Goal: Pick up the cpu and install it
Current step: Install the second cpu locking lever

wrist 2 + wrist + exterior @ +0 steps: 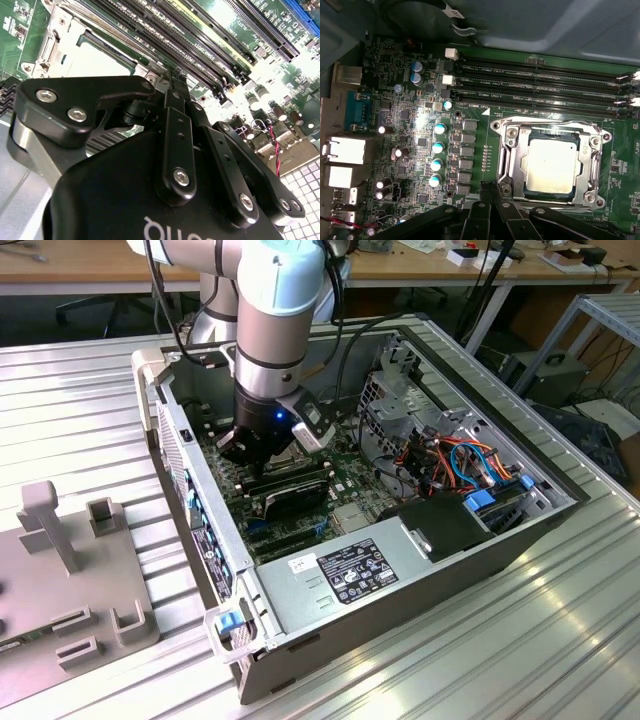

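Note:
The cpu [552,165], a small square chip with a dull silver-grey top, lies flat inside the metal socket frame [506,150] on the green motherboard [400,115]. In the first wrist view my gripper [490,188] sits just beside the socket's corner. Its black fingers are pressed together, with nothing between them. The second wrist view shows the same shut fingers [177,125] pointing down at the board next to the socket frame [65,30]. In the exterior view the gripper [245,455] is lowered deep into the open computer case [420,575] and hides the socket.
Long black memory slots [535,82] run alongside the socket. Capacitors [438,147] and rear ports [342,150] line the board. The case holds a power supply [350,565], coloured cables [460,465] and a drive cage [400,390]. A grey fixture [70,570] stands at the exterior view's left.

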`<action>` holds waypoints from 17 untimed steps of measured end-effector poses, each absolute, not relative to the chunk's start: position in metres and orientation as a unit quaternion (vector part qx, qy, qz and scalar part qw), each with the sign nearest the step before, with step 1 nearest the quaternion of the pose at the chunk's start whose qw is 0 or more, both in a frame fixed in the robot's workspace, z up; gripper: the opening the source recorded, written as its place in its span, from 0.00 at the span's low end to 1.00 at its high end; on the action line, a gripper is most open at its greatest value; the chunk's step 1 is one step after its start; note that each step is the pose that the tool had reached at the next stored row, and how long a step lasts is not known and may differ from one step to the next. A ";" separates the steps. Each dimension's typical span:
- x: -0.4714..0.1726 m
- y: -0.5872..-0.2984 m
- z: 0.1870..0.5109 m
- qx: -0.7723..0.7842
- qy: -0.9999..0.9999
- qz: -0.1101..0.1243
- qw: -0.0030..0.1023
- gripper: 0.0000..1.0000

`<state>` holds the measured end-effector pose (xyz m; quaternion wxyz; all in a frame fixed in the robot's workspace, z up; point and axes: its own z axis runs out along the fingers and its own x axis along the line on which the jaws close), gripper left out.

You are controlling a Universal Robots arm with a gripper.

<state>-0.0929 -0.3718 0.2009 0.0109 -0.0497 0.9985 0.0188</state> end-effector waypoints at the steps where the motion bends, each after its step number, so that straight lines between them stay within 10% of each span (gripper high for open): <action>1: -0.093 -0.372 0.201 -0.050 0.999 0.019 0.011 0.11; 17: -0.092 -0.372 0.202 -0.050 0.999 0.019 0.011 0.11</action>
